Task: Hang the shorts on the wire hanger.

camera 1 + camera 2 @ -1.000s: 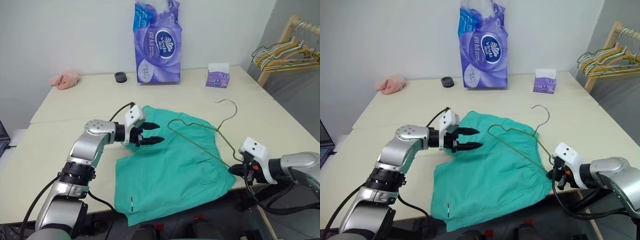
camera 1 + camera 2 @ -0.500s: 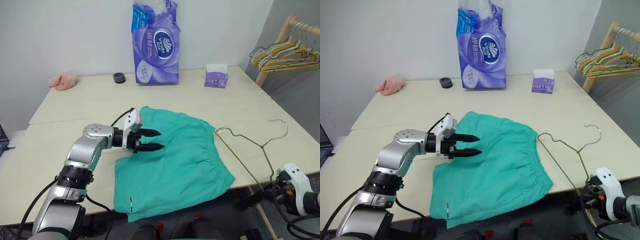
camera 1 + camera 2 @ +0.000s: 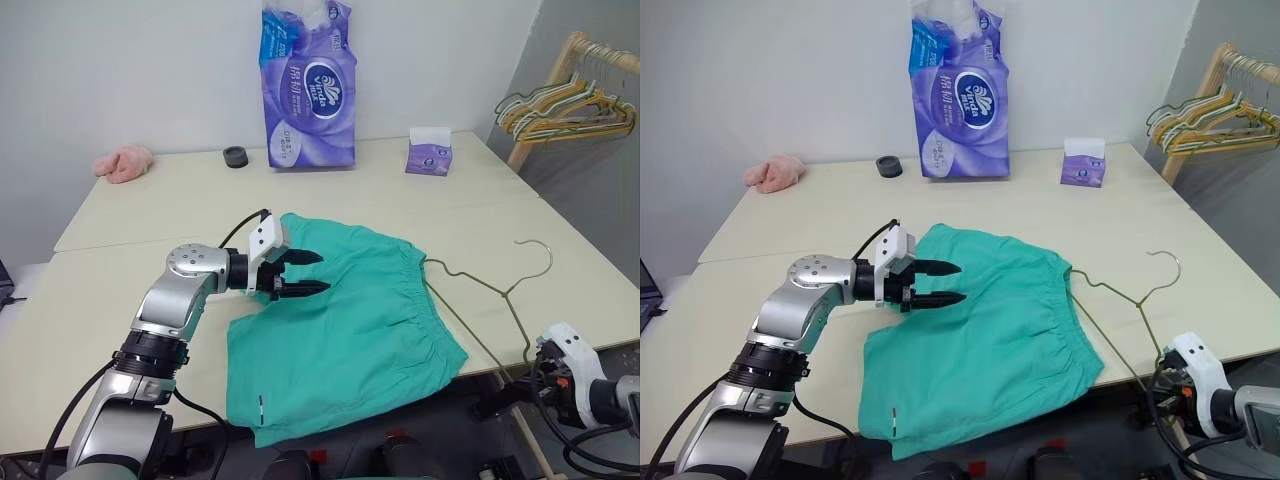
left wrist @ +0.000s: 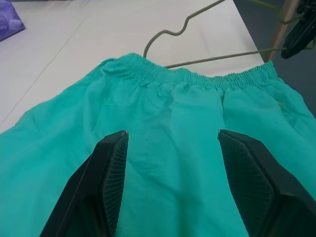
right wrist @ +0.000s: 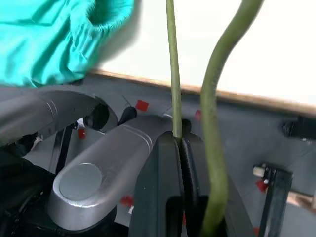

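Shorts: we see the shorts lying flat on the near part of the table, the gathered waistband turned toward our right side and one leg hem hanging over the near edge; a small white tag sits near that hem.
Wire hanger: the wire hanger is held up over the table just beside the waistband, on our right of the shorts with its left end reaching the waistband, its hook curving up toward the far side; its lower corner runs off the table's near edge.
Left gripper: our left gripper hovers over the far-left part of the shorts with its two black fingers spread apart and nothing between them; in the left wrist view the fingers frame bare green cloth, with waistband and hanger beyond.
Right gripper: our right gripper sits out past the table's near right edge, its fingers pressed together on the hanger's thin wire.
In the way: we see nothing lying between the waistband and the hanger.
Far side of table: a tall purple tissue pack, a small purple tissue box, a dark round ring and a pink cloth, all well apart from the shorts.
Beyond the table: on our right, a wooden rack with bunched hangers.
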Controlling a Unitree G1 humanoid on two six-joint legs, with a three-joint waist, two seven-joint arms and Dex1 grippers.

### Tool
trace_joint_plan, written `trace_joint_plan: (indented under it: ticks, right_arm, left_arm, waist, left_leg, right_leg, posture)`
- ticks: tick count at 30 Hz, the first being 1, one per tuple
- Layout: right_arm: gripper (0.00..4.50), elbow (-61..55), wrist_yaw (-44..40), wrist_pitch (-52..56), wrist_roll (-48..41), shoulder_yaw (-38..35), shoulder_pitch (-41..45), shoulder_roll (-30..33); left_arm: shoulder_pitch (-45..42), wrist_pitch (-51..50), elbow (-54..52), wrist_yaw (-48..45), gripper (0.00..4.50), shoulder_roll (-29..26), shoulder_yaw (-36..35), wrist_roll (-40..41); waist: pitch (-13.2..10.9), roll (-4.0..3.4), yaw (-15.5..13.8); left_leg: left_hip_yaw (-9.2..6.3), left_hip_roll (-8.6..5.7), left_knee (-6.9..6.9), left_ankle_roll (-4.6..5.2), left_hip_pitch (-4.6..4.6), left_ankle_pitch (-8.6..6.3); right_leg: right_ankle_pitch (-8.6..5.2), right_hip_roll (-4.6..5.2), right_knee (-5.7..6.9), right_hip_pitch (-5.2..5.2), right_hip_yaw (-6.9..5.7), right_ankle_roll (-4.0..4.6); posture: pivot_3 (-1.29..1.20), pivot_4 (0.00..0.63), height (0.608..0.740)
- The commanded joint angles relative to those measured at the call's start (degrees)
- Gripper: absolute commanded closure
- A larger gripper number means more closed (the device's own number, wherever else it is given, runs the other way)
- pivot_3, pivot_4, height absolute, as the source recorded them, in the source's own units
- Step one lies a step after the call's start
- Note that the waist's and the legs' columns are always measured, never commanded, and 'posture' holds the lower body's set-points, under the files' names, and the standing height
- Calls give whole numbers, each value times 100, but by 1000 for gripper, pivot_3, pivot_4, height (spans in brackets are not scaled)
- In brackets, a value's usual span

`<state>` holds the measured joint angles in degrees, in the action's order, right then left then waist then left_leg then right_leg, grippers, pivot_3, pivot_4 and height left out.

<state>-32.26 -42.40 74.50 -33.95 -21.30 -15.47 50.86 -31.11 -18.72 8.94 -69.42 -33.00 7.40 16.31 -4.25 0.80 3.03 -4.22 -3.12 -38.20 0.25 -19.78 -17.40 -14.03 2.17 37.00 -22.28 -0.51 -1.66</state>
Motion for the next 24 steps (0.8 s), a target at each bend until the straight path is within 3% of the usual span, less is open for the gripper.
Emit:
trace_joint_plan:
  ticks: [1, 7, 16, 24]
  right_arm:
    - [4500, -128, -68, -87, -118, -10, 198, 188]
    - [4500, -121, -31, -134, -147, 410, 496, 384]
    - [4500, 931, -253, -635, 214, 1342, 1182, 814]
    - [4500, 2021, -617, -692, 293, 2296, 2527, 620]
  left_arm:
    - [-163, 201, 51, 109, 1435, -87, -175, -44]
    - [-445, 432, 472, 218, 1435, -140, -249, -160]
    - [-615, 569, 664, 275, 1435, -154, -243, -223]
    - [-589, 520, 529, 356, 1435, -141, -255, -218]
  waist:
    - [0, 0, 0]
    - [-5, 7, -10]
    - [-8, 7, -19]
    - [-9, 7, -10]
  left_leg:
    - [1, 0, 0, 0, 0, 0]
    - [-1, 0, 0, 0, -1, 0]
    - [-1, -2, 3, 0, -4, 0]
    - [-1, -1, 2, 0, -2, 0]
  right_leg:
    - [0, 0, 0, 0, 0, 0]
    - [0, 0, -1, 0, -2, 0]
    - [0, 2, -5, -4, 0, 0]
    - [1, 2, -2, -4, -1, 1]
  posture:
    - [-145, 52, 740]
    - [-141, 54, 740]
    - [-126, 52, 740]
    - [-115, 49, 740]
